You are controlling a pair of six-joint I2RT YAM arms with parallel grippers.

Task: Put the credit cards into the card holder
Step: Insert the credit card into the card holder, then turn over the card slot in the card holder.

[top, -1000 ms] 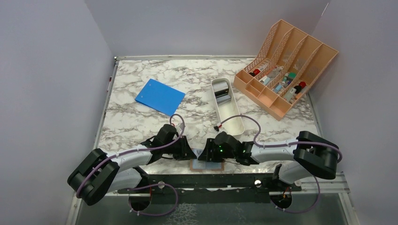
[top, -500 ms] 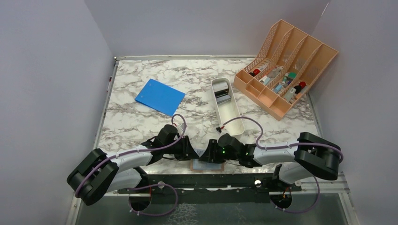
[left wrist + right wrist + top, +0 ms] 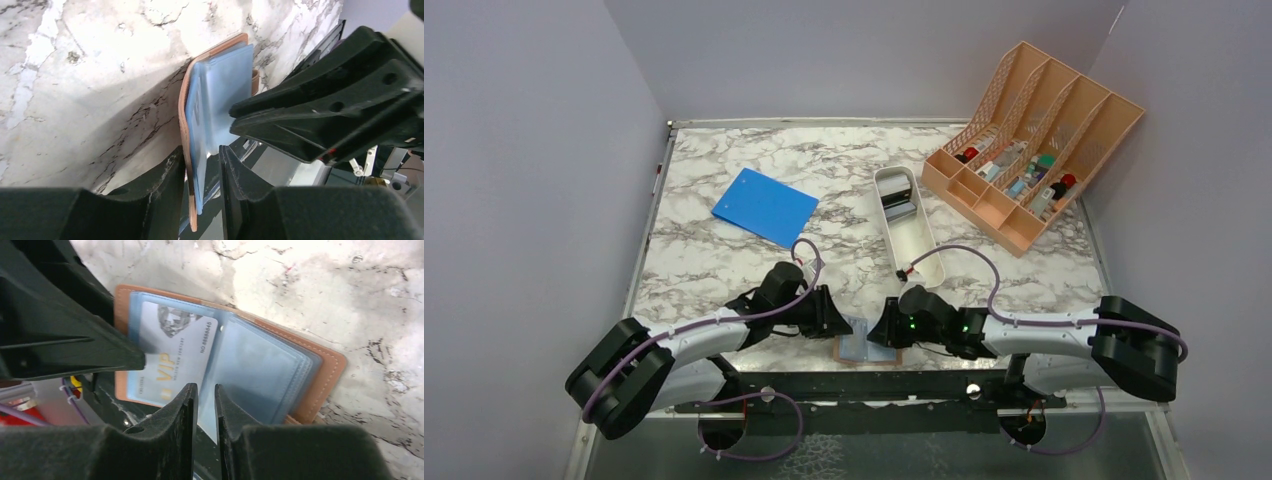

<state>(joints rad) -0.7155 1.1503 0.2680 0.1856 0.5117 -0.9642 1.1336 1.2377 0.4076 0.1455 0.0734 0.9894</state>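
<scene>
Card holder point(image 3: 330, 371) tan outside, pale blue inside; card point(image 3: 175, 350) perhaps silver-white, gold lettering; table point(image 3: 724, 265) white marble, grey-veined.

- Robot lab cell, by the looks: marble-print table point(image 3: 724, 270) is boxed in by plain lilac panels point(image 3: 524, 150).
- Black mounting rail point(image 3: 864, 383) is bolted along the front.

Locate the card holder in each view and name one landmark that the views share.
Top external: card holder at the table's near edge, bottom centre of the picture.
Left wrist: card holder mid-frame, seen nearly edge-on, its pale blue pages showing.
Right wrist: card holder in the centre, lying open, with a white VIP card showing.
Shared landmark: the marble table under it in all three.
</scene>
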